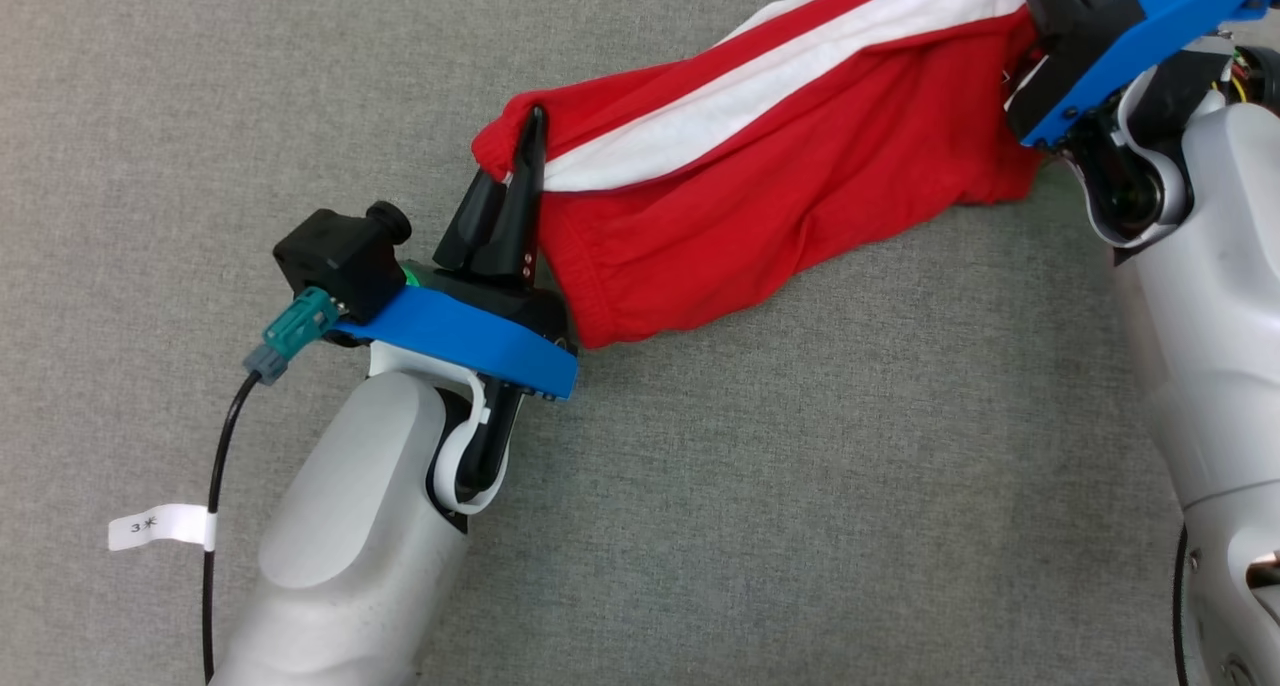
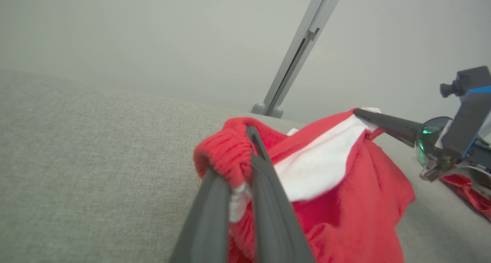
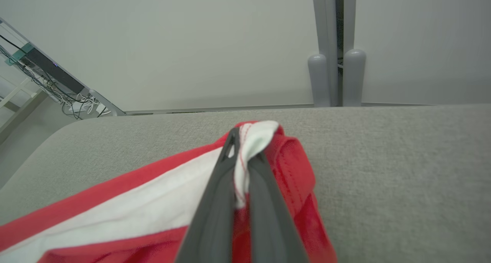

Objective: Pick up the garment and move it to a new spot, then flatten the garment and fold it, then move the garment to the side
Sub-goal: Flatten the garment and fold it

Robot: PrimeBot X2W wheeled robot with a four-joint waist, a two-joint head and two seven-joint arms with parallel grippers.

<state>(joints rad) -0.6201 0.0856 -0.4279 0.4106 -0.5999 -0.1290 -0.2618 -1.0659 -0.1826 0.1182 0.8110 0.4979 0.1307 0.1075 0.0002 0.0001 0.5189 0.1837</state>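
1. One garment (image 1: 800, 166), red with one broad white stripe, is held stretched between two end effectors over the grey cloth-covered desk (image 1: 300, 86).
2. The left end effector (image 1: 525, 156) is closed narrowly on the garment's left end. In the left wrist view a bunched red hem is pinched between its two dark fingers (image 2: 215, 201).
3. The right end effector (image 1: 1045, 1), at the far right, is clamped on the garment's other end. One fold of white and red cloth is gripped between its two fingers (image 3: 215, 209).
4. The garment's near edge sags between the two grips; whether it touches the desk cannot be told.
5. One black cable (image 1: 212, 486) with one white tag (image 1: 160, 526) is seen beside the left forearm.
6. Two rounded grey posts (image 3: 318, 79) are seen beyond the desk's far edge.
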